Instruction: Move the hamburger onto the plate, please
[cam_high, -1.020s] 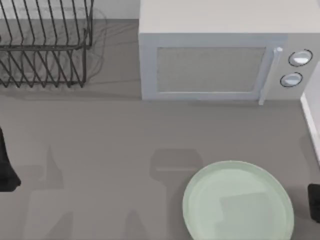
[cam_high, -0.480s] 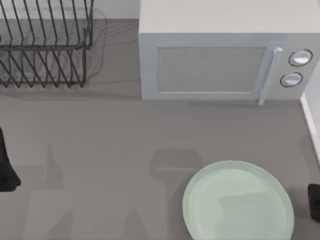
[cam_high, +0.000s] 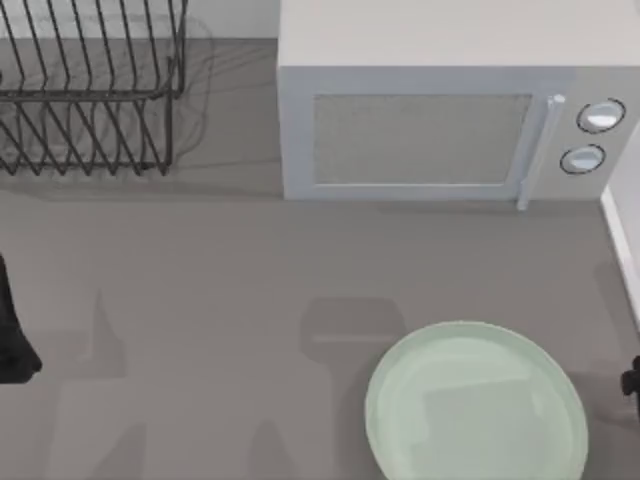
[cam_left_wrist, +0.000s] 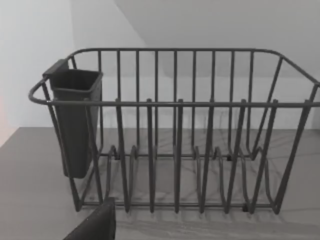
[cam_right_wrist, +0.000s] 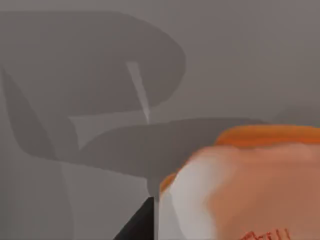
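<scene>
The pale mint-green plate (cam_high: 475, 405) lies on the grey table near the front, right of the middle, with nothing on it. The hamburger (cam_right_wrist: 250, 185), orange-red and whitish, looms very close in the right wrist view, above the grey table surface. My right arm (cam_high: 632, 378) shows as a small dark piece at the table's right edge, just right of the plate. My left arm (cam_high: 12, 330) stays parked at the left edge.
A white microwave (cam_high: 440, 120) with its door closed stands at the back, right of centre. A dark wire dish rack (cam_high: 90, 90) sits at the back left; the left wrist view shows the rack (cam_left_wrist: 175, 135) with a dark cutlery cup (cam_left_wrist: 75, 120).
In the top view the right arm's dark part has shrunk toward the right edge and sits a little higher. The plate and left arm have not moved.
</scene>
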